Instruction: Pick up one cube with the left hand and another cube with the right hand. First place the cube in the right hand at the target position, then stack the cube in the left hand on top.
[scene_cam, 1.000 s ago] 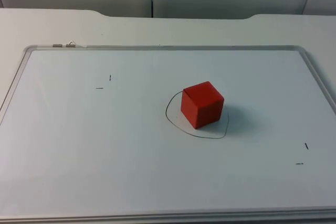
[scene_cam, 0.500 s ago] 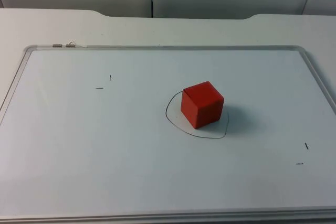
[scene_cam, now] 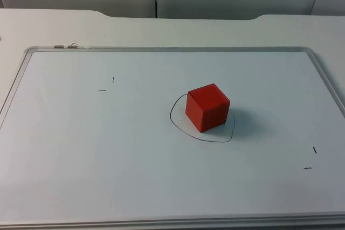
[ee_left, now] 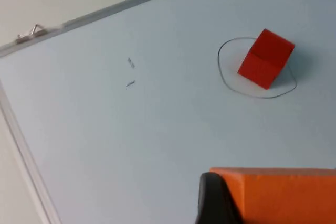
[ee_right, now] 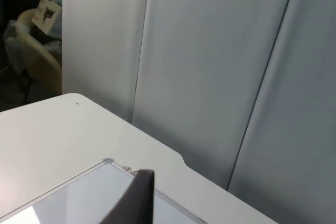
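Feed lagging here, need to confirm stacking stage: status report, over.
Left gripper shut on orange cube, above the whiteboard. Right gripper pulled back, facing grey partition wall. Red cube sits inside drawn target outline, nothing on top.

My white table holds a big whiteboard with a silver frame. It lies flat and covers most of the top. A red cube sits on the board, inside a thin black ring drawn there. Small black pen marks dot the board near the left and right sides.
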`<act>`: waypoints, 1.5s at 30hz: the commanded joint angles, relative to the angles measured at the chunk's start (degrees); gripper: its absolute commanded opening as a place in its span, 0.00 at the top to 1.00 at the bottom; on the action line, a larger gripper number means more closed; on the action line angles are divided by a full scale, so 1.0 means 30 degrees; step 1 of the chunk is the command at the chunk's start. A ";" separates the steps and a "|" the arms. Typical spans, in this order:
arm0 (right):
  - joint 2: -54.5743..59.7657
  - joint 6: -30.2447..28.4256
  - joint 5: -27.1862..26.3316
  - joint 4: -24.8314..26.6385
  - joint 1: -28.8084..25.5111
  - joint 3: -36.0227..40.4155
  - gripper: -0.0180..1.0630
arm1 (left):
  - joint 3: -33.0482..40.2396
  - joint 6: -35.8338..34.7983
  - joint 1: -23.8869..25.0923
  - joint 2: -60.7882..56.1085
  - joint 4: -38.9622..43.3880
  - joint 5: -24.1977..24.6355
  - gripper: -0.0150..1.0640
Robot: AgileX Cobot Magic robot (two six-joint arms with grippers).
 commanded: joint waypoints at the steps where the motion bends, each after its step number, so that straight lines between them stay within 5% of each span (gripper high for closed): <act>1: -0.0071 0.0031 -0.0284 0.0033 0.0022 0.0074 0.01 | -0.1331 0.1478 -0.0162 0.2104 -0.1337 -0.0727 0.99; 8: -0.0071 0.0031 -0.0174 -0.0010 0.0022 0.0074 0.01 | -0.5147 0.2998 -0.0913 0.7489 -0.2378 -0.0847 0.99; 12: -0.0071 0.0031 0.0118 -0.0358 0.0022 0.0074 0.01 | -0.7846 0.3008 -0.4213 1.1825 -0.1380 -0.2198 0.99; 17: -0.0071 0.0031 0.0985 -0.0445 0.0022 0.0074 0.01 | -0.9761 0.2748 -0.6137 1.5747 -0.0427 -0.2581 0.99; 32: 0.0088 0.1445 0.2101 -0.1508 0.0022 0.0074 0.01 | -1.5103 0.2693 -0.7322 2.2273 0.0229 -0.2438 0.99; 45: 0.0088 0.1445 0.2101 -0.1804 0.0022 0.0074 0.01 | -1.5387 0.2451 -0.7553 2.3915 0.0759 -0.3644 0.99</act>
